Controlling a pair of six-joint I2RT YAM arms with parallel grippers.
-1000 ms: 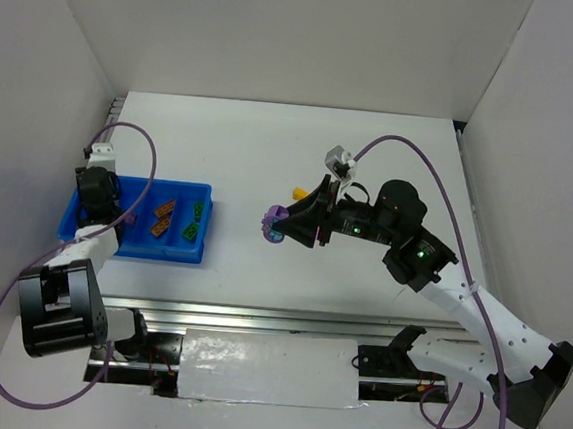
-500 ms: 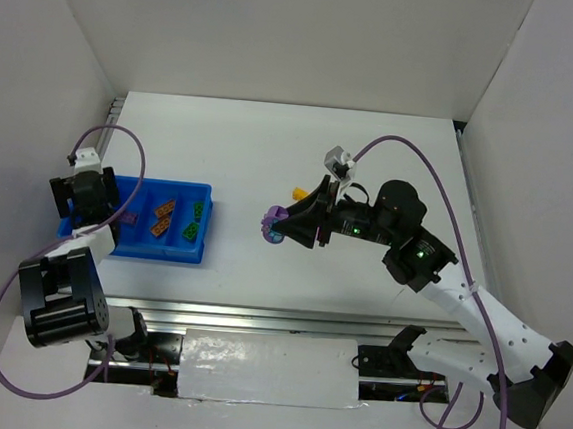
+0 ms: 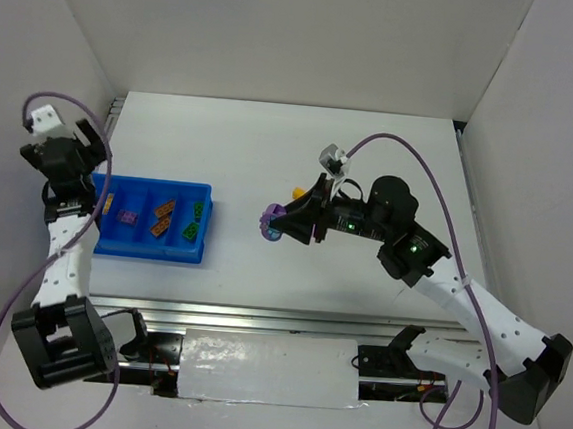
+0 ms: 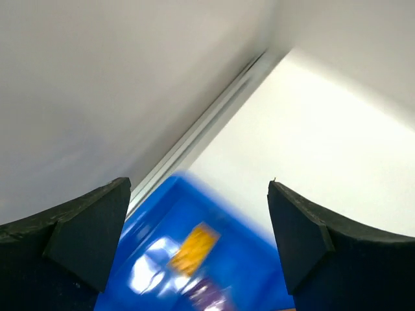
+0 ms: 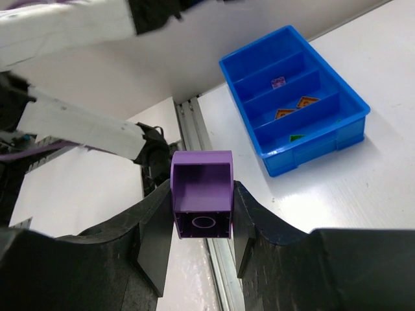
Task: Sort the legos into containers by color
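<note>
The blue tray (image 3: 153,253) lies at the left, its containers side by side. Orange-red legos (image 3: 165,207) and green legos (image 3: 198,210) lie in the two right compartments, and a purple piece (image 3: 126,217) in a left one. My left gripper (image 3: 90,162) hovers open above the tray's far-left end, holding nothing. Its wrist view shows a blurred yellow lego (image 4: 194,248) in the tray (image 4: 246,259) between the open fingers (image 4: 84,227). My right gripper (image 5: 202,217) is shut on a purple lego (image 5: 202,194) above mid-table (image 3: 276,220). A yellow lego (image 3: 298,190) lies beyond it.
White walls enclose the table on the left, back and right. A metal rail (image 3: 113,109) runs along the left wall just behind the tray. The arm bases and a foil-covered strip (image 3: 268,369) sit at the near edge.
My left gripper has opened and lifted up and back-left out of the tray's left compartment. The right gripper has stayed almost still with the purple lego.
</note>
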